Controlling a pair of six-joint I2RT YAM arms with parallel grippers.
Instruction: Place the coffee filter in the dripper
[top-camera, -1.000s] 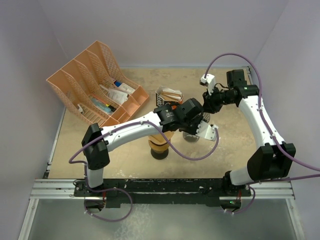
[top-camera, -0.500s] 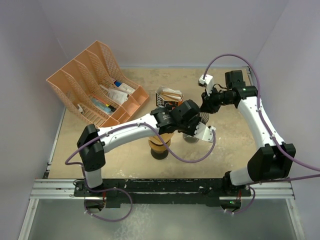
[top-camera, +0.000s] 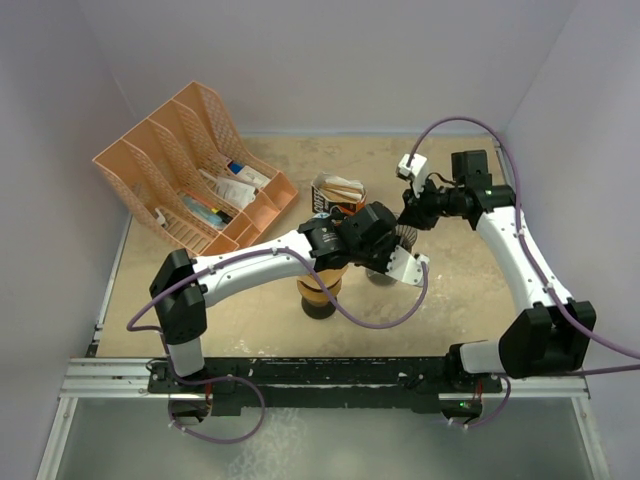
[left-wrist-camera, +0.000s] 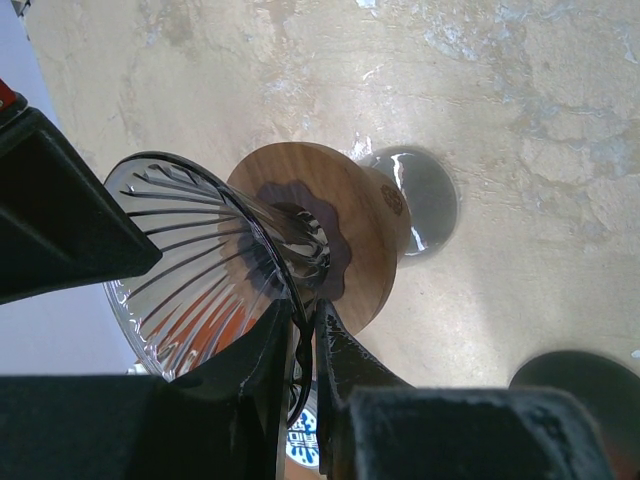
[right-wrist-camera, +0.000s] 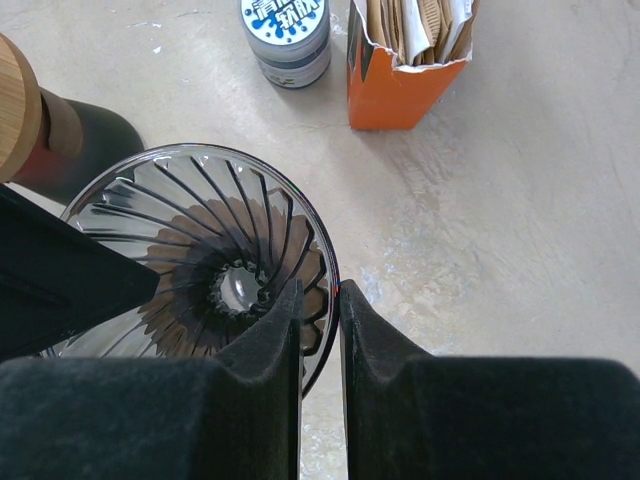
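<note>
The glass dripper (right-wrist-camera: 200, 260), ribbed, with a wooden collar (left-wrist-camera: 340, 230), is held above the table between both arms (top-camera: 398, 240). My right gripper (right-wrist-camera: 320, 295) is shut on its rim, one finger inside and one outside. My left gripper (left-wrist-camera: 303, 320) is shut on the rim at another spot. In the top view the left gripper (top-camera: 385, 248) and right gripper (top-camera: 408, 215) meet at the dripper. Brown paper coffee filters (right-wrist-camera: 415, 25) stand in an open orange box (right-wrist-camera: 400, 85), which also shows in the top view (top-camera: 335, 192). The dripper holds no filter.
A blue-labelled can (right-wrist-camera: 287, 35) stands beside the orange box. A brown wooden-topped grinder (top-camera: 320, 290) stands under the left arm. A dark round object (left-wrist-camera: 425, 200) lies on the table below the dripper. A peach file organiser (top-camera: 195, 170) sits at the back left.
Both grippers with the dripper have shifted slightly left. The right arm's elbow has swung a little outward. Both grippers have closed on the rim.
</note>
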